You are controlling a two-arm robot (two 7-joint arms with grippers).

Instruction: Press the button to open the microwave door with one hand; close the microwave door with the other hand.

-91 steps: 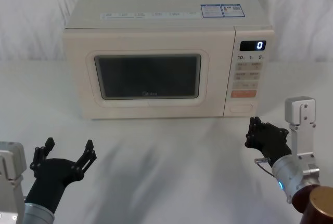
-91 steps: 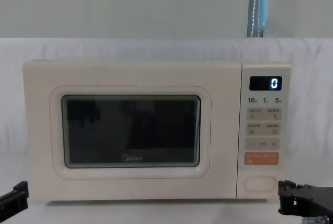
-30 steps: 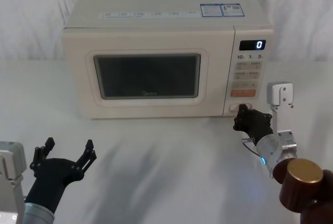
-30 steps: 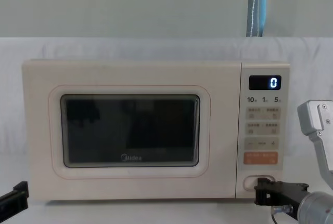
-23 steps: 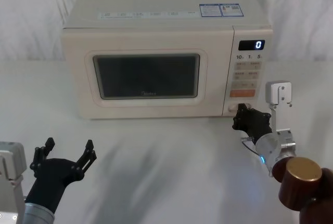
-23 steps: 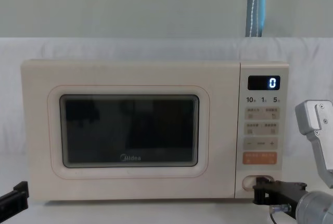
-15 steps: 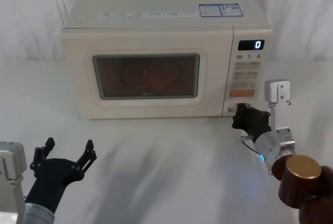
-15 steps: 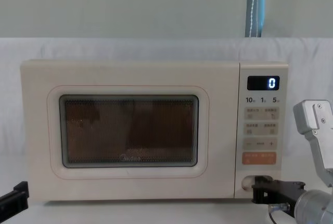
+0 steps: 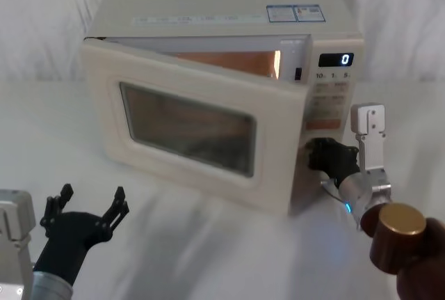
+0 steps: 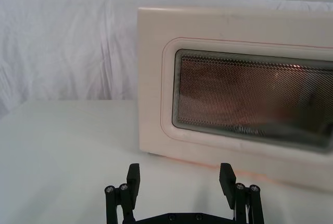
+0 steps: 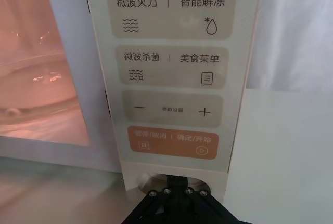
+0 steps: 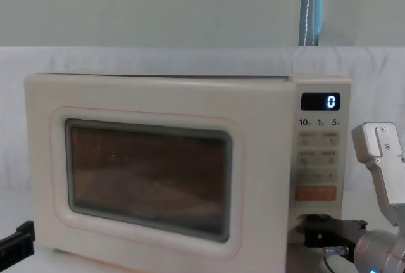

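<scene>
The microwave door [image 9: 188, 126] stands partly open, hinged on its left, its free edge swung out toward me. Behind it the lit orange cavity [image 9: 229, 60] shows. My right gripper [image 9: 323, 155] is shut, with its tips against the button [image 11: 174, 180] at the bottom of the control panel. In the right wrist view that gripper [image 11: 174, 193] covers most of the button. The chest view has the right gripper [image 12: 323, 232] just right of the door's [image 12: 145, 184] free edge. My left gripper [image 9: 87, 206] is open and holds nothing, low at the front left. In its wrist view the left gripper [image 10: 179, 177] faces the door [image 10: 250, 99].
The control panel [image 9: 332, 95] shows a "0" display [image 9: 337, 60] and an orange key [image 11: 174, 143]. A white cloth covers the table [image 9: 208, 244] and a white drape hangs behind. The right arm's brown joint cap [image 9: 396, 227] sits at the lower right.
The right gripper came forward onto the button. The cavity light came on and the door swung open toward me. The left arm has stayed still.
</scene>
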